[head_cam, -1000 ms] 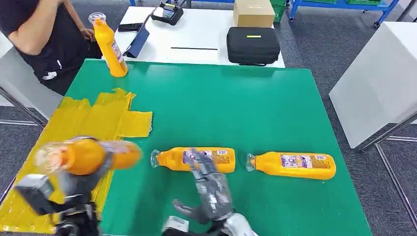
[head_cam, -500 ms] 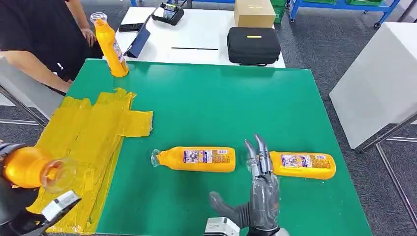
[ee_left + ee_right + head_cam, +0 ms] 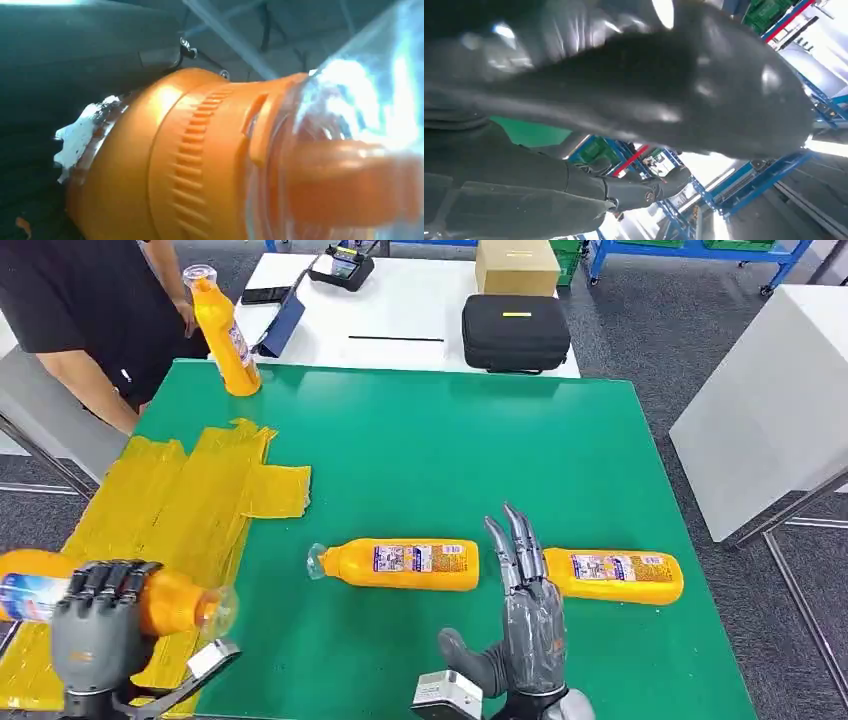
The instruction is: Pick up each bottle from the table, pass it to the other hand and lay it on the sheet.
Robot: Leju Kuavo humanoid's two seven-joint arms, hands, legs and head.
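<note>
So the orange bottle (image 3: 150, 600) is in the left hand (image 3: 100, 625), held sideways low over the near end of the yellow sheet (image 3: 180, 500), clear cap pointing toward the middle of the table. The fingers wrap over the top of the body near the shoulder. The left wrist view is basically all ribbed orange collar and see-through cap (image 3: 350, 150).

My guess on handling: rigid plastic and smooth, so probably a bit slippery, and round, so it'll likely roll once it's laid down. Can't tell how full it is. The wide middle around the label looks like the safest place to grab. The neck and cap are too skinny for that.

Right hand (image 3: 525, 625) is empty, fingers stretched out straight and close together pointing away from the robot, thumb sticking off to the side. It sits above the green table (image 3: 450, 450) near the front edge, roughly between the two bottles lying flat: the middle bottle (image 3: 400, 564) and the right bottle (image 3: 610, 576). It's touching neither as far as I can see.

One more upright bottle (image 3: 222, 335) stands at the far left corner, next to a person (image 3: 80, 310) in a black shirt.
</note>
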